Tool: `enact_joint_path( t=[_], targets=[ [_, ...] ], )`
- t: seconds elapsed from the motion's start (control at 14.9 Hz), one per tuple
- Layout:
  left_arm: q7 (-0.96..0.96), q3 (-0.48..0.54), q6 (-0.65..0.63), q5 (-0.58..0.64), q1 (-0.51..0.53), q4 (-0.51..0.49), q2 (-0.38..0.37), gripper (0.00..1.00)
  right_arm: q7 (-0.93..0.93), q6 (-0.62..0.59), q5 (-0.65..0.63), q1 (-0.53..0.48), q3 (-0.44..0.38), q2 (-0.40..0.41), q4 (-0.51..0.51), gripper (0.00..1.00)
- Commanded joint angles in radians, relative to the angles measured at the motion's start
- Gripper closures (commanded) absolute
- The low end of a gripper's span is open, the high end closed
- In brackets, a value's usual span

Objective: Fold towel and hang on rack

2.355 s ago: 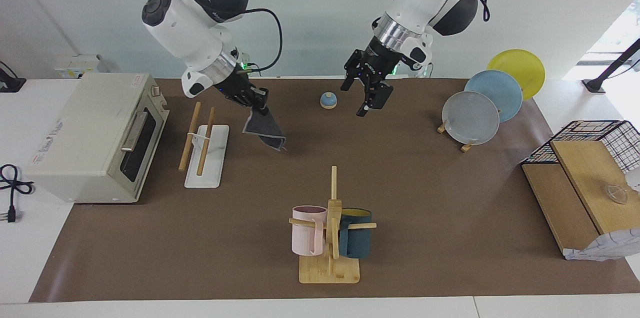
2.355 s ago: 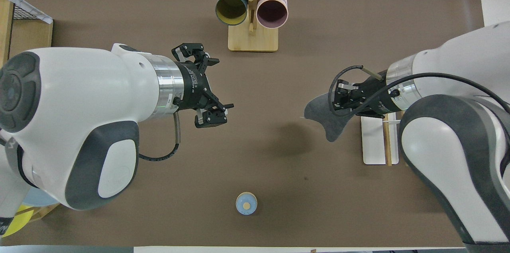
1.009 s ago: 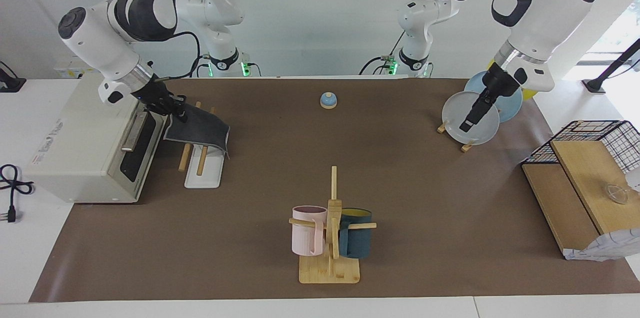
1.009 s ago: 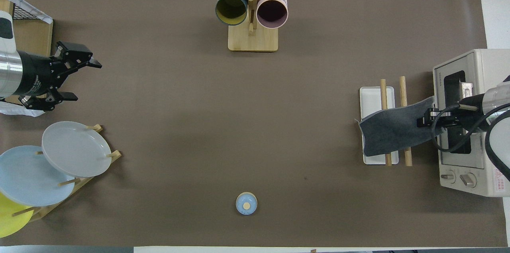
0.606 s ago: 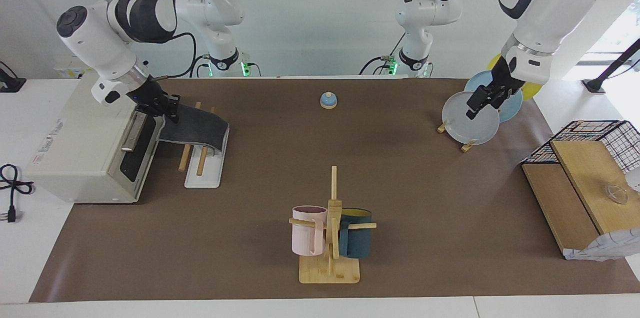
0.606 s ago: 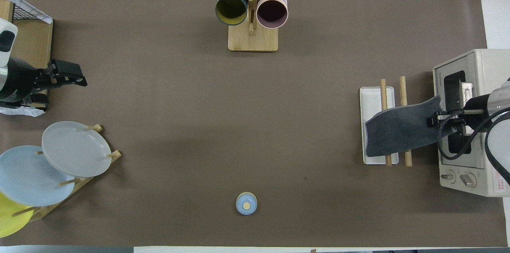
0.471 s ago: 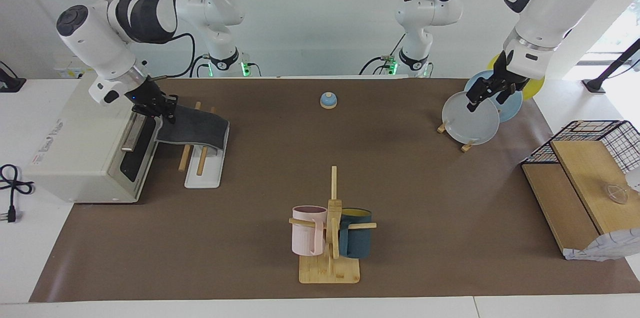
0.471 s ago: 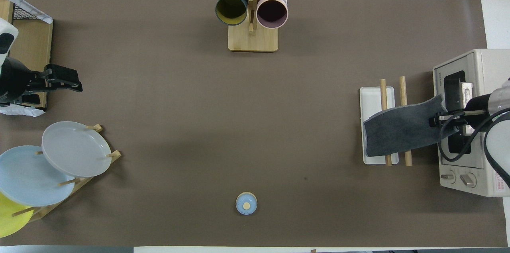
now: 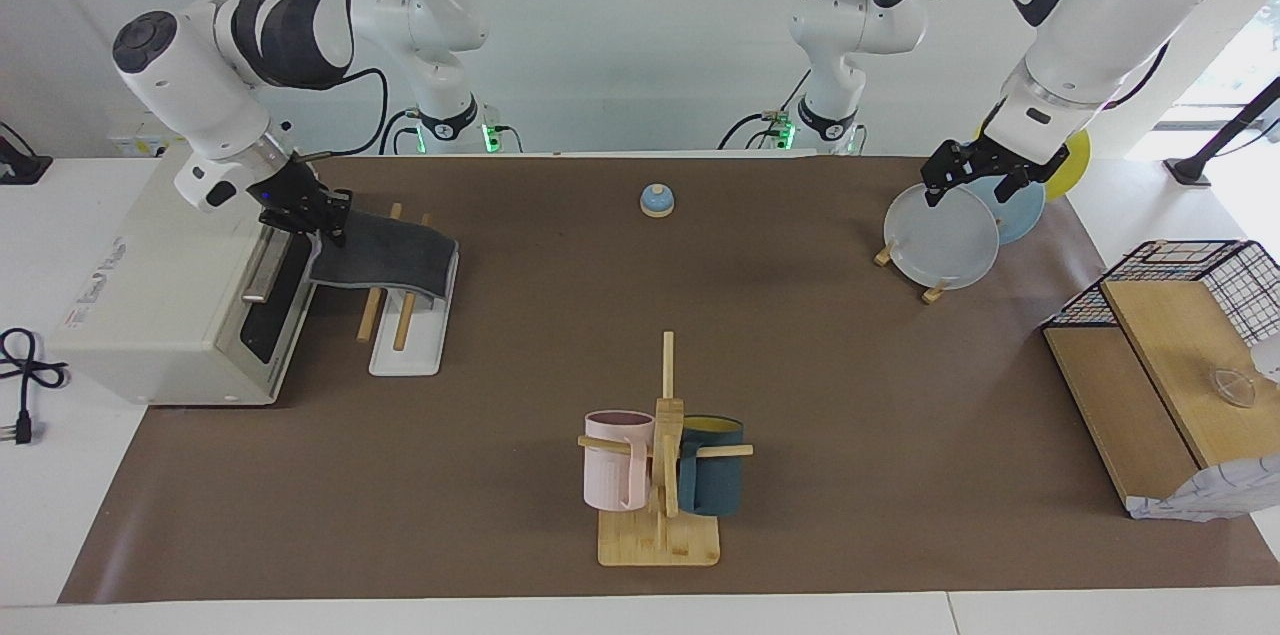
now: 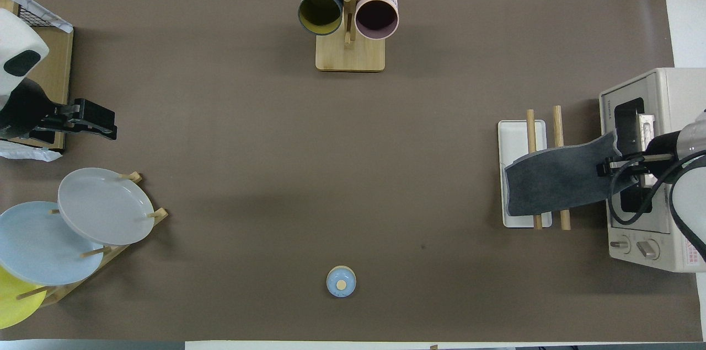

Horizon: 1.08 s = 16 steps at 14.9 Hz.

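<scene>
Our right end effector [image 9: 322, 215] pinches the towel [image 9: 385, 257] as it lies draped over the rack [image 9: 408, 300].

We see the towel, dark grey face up, lying across both wooden rods of the rack at the right arm's end of the bench [image 9: 800, 365], one edge hanging down over the rack's white base and the other edge lifted toward the toaster oven [image 9: 170, 275], where our right end effector has its fingertips pressed together on it, just in front of the oven door. Our left end effector [image 9: 975, 177] waits with fingers spread, raised beside the plate stand [image 9: 905, 270] that holds the grey plate [image 9: 940, 240], blue plate [image 9: 1022, 215] and yellow plate [image 9: 1078, 155].
</scene>
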Motion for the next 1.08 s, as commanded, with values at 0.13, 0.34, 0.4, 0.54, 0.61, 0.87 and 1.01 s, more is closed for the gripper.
enact_joint_path(
  t=[0.13,0.34,0.4,0.54,0.61,0.87,1.01],
  targets=[
    [0.015,-0.075,0.036,0.01,0.08,0.006,0.016,0.0,-0.013,0.02,-0.015,-0.021,0.013,-0.023,-0.031,0.72],
    [0.012,-0.103,0.047,0.01,0.093,0.007,-0.001,0.0,-0.016,0.014,-0.015,-0.023,0.013,-0.022,-0.024,0.0],
    [0.01,-0.102,0.05,0.01,0.094,0.003,-0.003,0.0,-0.016,0.012,-0.015,-0.023,0.013,-0.019,-0.02,0.0],
    [0.012,-0.102,0.052,0.01,0.096,0.003,-0.003,0.0,-0.018,0.009,-0.015,-0.021,0.013,-0.017,-0.014,0.0],
    [0.01,-0.103,0.052,0.01,0.096,0.003,-0.003,0.0,-0.018,0.007,-0.016,-0.021,0.013,-0.017,-0.011,0.0],
    [0.015,-0.102,0.052,0.01,0.094,0.001,-0.003,0.0,-0.015,-0.028,-0.039,-0.001,0.018,-0.013,0.058,0.0],
    [0.013,-0.1,0.053,0.01,0.094,-0.004,-0.007,0.0,-0.013,-0.057,-0.082,0.031,0.021,0.009,0.126,0.0]
  ],
)
